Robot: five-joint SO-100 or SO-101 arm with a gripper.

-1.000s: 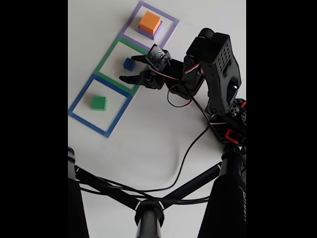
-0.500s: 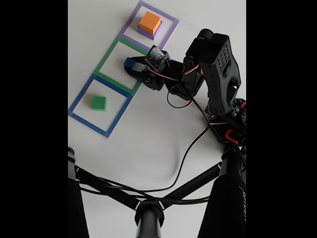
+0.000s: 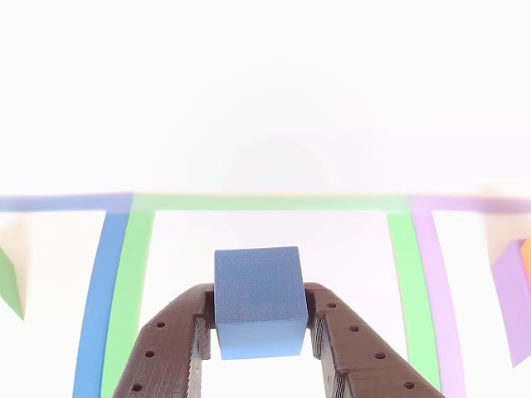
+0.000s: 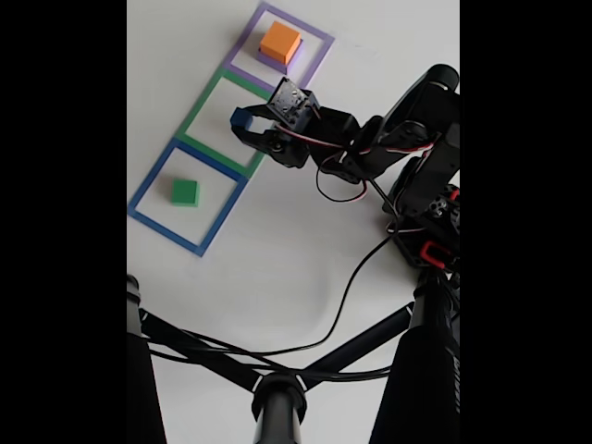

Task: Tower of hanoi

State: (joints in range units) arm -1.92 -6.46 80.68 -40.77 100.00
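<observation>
White tabletop (image 4: 305, 268) carries three tape-outlined squares in a diagonal row in the fixed view: a blue square (image 4: 148, 190), a green square (image 4: 205, 102) and a purple square (image 4: 319, 54). That view takes in the whole arm (image 4: 407, 139), its trailing black cable (image 4: 342, 296) and black tripod legs (image 4: 277, 388) along the bottom edge. It also shows four blocks: a green block (image 4: 185, 191) lying inside the blue square, an orange block (image 4: 280, 41) stacked on a purple block (image 4: 269, 61) inside the purple square, and a small blue cube (image 4: 241, 119) over the green square. The other view, close behind the fingers, shows what the fixed view is too distant to tell: the gripper (image 3: 261, 319) is closed to the width of the blue cube (image 3: 258, 300), with one dark brown finger (image 3: 178, 348) pressed against each side face, the cube's top tilted toward the camera. Behind the cube, the green tape (image 3: 265, 201) frames it left, right and across, with blue tape (image 3: 98, 298) just beside it on the left and purple tape (image 3: 436, 298) on the right. Whether the cube rests on the tabletop or hangs clear of it cannot be told.
</observation>
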